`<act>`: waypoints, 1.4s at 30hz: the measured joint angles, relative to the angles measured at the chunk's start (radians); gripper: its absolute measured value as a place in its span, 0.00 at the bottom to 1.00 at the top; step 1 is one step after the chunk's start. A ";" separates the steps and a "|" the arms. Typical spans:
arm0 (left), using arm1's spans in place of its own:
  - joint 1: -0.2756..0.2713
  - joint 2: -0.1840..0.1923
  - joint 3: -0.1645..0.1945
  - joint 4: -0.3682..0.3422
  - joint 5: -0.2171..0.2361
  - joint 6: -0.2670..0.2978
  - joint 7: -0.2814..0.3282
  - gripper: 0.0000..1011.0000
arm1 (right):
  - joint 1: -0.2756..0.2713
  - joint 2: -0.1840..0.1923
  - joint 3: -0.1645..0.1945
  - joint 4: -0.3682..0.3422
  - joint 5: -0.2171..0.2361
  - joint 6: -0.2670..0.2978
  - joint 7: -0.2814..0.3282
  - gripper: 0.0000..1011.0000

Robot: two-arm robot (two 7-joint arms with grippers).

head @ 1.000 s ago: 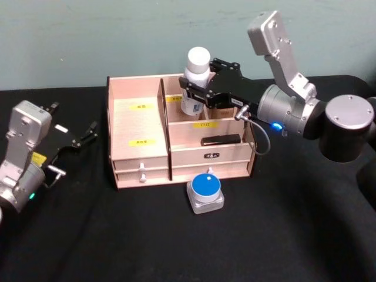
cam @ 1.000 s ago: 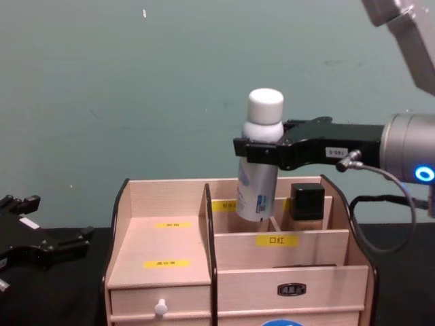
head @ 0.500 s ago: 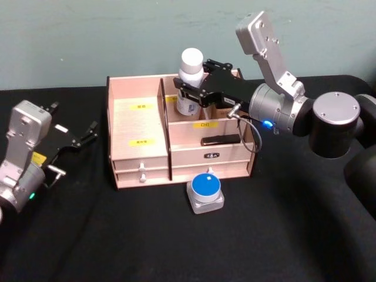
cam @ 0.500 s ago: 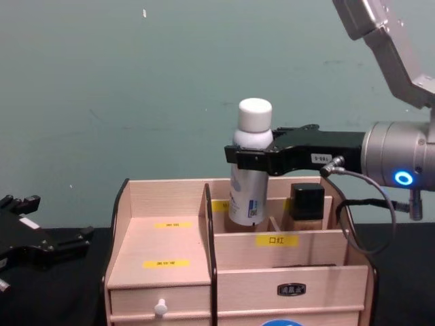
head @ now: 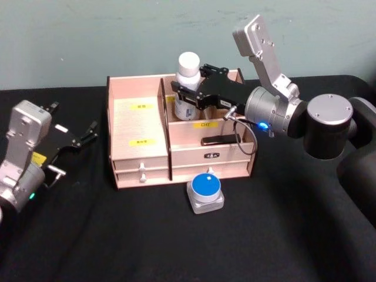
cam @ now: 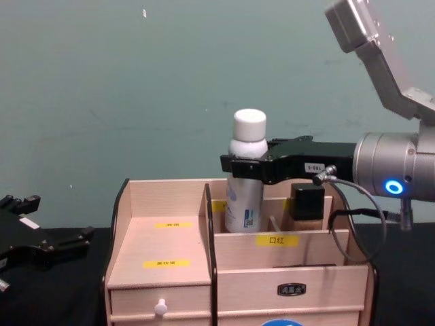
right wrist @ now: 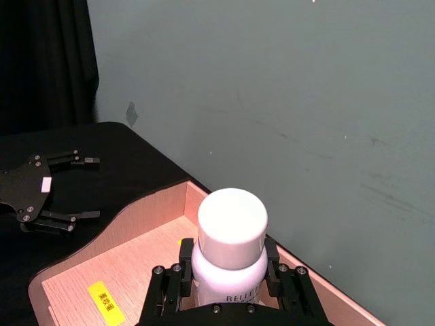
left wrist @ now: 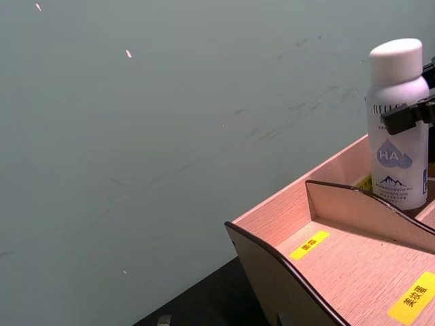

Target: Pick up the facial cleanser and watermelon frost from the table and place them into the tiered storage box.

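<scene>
The right gripper [head: 187, 95] held the facial cleanser [head: 188, 63] upright at the back of the tiered storage box [head: 136, 126].
Its jaws were closed on the bottle's shoulder, one on each side just under the white cap. The lower body stood inside a rear compartment, beside a black-capped bottle [cam: 307, 202]. The watermelon frost [head: 205, 189] sat on the table [head: 176, 252] just before the drawers. The left gripper [head: 82, 136] rested at the left, jaws apart, holding nothing.
</scene>
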 joint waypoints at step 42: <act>0.000 0.000 0.000 0.000 0.000 0.000 0.000 1.00 | 0.010 -0.029 -0.010 0.104 -0.005 -0.007 0.019 0.60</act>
